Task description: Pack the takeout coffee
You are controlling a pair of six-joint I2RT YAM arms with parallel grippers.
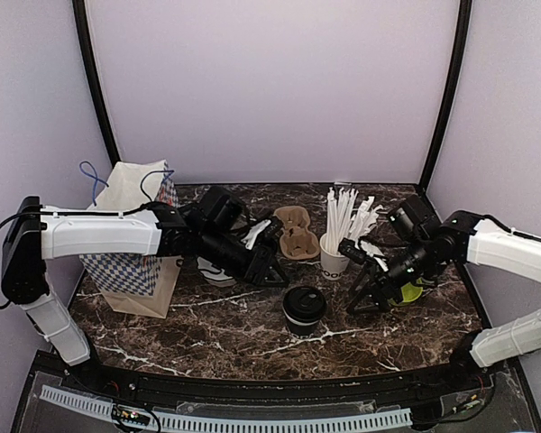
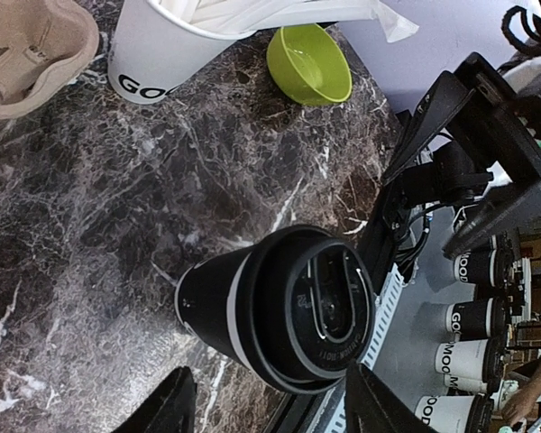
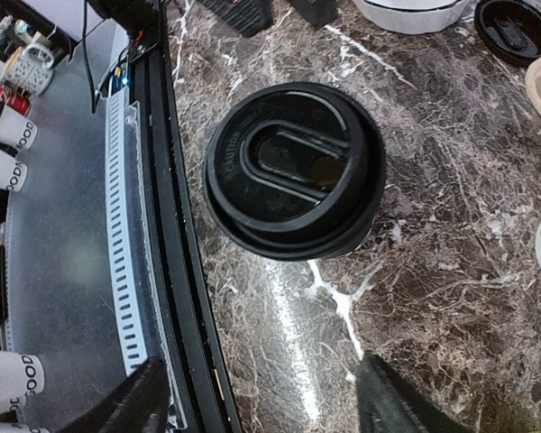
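Note:
One takeout coffee cup (image 1: pixel 303 309), black with a black lid, stands upright near the table's front edge, between the two grippers. My left gripper (image 1: pixel 269 269) is open just to its left; in the left wrist view the cup (image 2: pixel 279 307) sits beyond the fingertips, with the gripper (image 2: pixel 270 417) holding nothing. My right gripper (image 1: pixel 366 298) is open to its right; the right wrist view shows the lidded cup (image 3: pixel 293 167) ahead of that gripper (image 3: pixel 266 401), untouched. A shallow white bowl stands partly hidden under the left arm. A loose black lid (image 3: pixel 516 27) rests near it.
A brown cardboard cup carrier (image 1: pixel 296 232) lies behind the left gripper. A white paper cup of straws (image 1: pixel 335 257) stands beside it. A lime-green bowl (image 1: pixel 408 291) is partly hidden behind the right gripper. A paper bag (image 1: pixel 131 257) with a checked cloth stands at the left.

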